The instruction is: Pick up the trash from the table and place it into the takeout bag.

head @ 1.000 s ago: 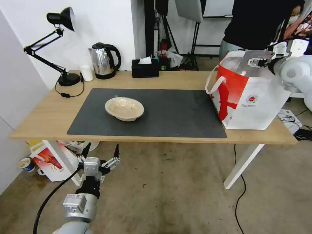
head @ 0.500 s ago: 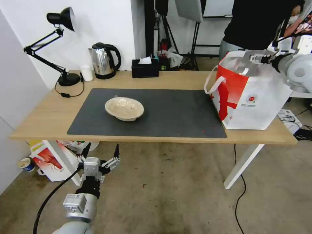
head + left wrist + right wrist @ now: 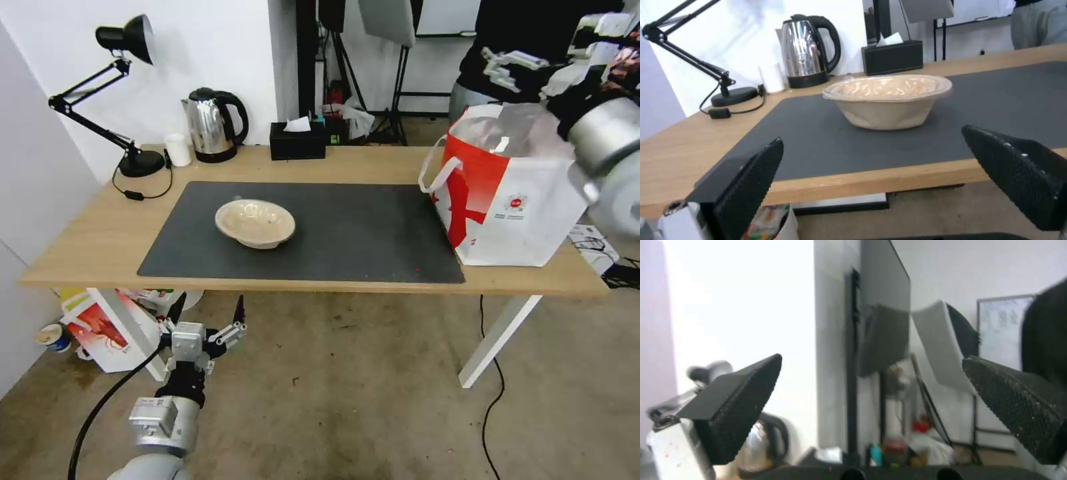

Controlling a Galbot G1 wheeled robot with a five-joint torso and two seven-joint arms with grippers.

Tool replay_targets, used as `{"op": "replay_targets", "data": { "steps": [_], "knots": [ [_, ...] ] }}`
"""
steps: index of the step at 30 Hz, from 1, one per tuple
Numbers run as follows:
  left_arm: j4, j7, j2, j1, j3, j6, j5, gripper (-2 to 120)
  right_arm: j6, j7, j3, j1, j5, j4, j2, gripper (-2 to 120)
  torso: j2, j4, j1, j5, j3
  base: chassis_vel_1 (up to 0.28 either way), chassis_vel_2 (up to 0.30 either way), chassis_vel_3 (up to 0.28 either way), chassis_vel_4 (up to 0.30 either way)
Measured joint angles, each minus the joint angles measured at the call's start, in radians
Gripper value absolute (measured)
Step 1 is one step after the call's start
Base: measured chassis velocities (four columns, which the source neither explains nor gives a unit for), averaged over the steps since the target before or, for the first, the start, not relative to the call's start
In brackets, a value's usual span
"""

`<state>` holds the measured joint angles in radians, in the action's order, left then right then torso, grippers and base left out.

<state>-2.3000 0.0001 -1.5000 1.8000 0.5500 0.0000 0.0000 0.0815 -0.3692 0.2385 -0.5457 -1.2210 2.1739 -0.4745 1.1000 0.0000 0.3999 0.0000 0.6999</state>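
Nearest the robot, the left gripper (image 3: 208, 313) is held level in front of the worktop (image 3: 80, 247), a little higher than its top, over the floor, its jaws spread wide with nothing between them. In the left wrist view the two dark fingers (image 3: 749, 186) frame the shallow beige paper bowl (image 3: 888, 100) from well short of it.

That bowl (image 3: 255, 223) sits upright on the dark grey mat (image 3: 360, 233), toward the mat's left half and apart from everything else. At the worktop's right end stands the takeout bag (image 3: 513, 193), white and red with a small round logo, its mouth open and its foil lining showing; one white strap handle droops over the side facing the mat.

Above the bag's far rim is the right gripper (image 3: 508, 67), raised clear of the opening, jaws apart and empty; its wrist view looks past both fingers (image 3: 733, 410) toward the room.

Along the back edge stand a desk lamp (image 3: 130, 100), a small white cup (image 3: 177, 149), a steel kettle (image 3: 212, 125) and a black tissue box (image 3: 298, 140)
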Motion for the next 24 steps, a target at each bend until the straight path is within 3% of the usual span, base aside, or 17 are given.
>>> {"op": "replay_targets", "data": {
  "steps": [6,11,19,24],
  "knots": [
    [0.0,0.0,0.0,0.0,0.0,0.0,0.0,100,-0.114,-0.068,-0.016,-0.079,0.115,0.066,-0.062,100,0.0,0.0002,0.0,-0.0003,0.0,0.0,0.0,0.0,0.0],
    [0.0,0.0,0.0,0.0,0.0,0.0,0.0,100,-0.223,-0.131,-0.027,-0.236,0.319,0.116,-0.138,100,0.0,0.0,0.0,0.0002,0.0,0.0,0.0,0.0,0.0],
    [0.0,0.0,0.0,0.0,0.0,0.0,0.0,100,-0.257,-0.181,-0.032,-0.322,0.419,0.142,-0.173,100,0.0,-0.0002,0.0,0.0,0.0,0.0,0.0,0.0,0.0],
    [0.0,0.0,0.0,0.0,0.0,0.0,0.0,100,-0.319,-0.26,-0.015,-0.481,0.617,0.16,-0.231,100,0.0,-0.0001,0.0,-0.0001,0.0,0.0,0.0,0.0,0.0]
  ]
}}
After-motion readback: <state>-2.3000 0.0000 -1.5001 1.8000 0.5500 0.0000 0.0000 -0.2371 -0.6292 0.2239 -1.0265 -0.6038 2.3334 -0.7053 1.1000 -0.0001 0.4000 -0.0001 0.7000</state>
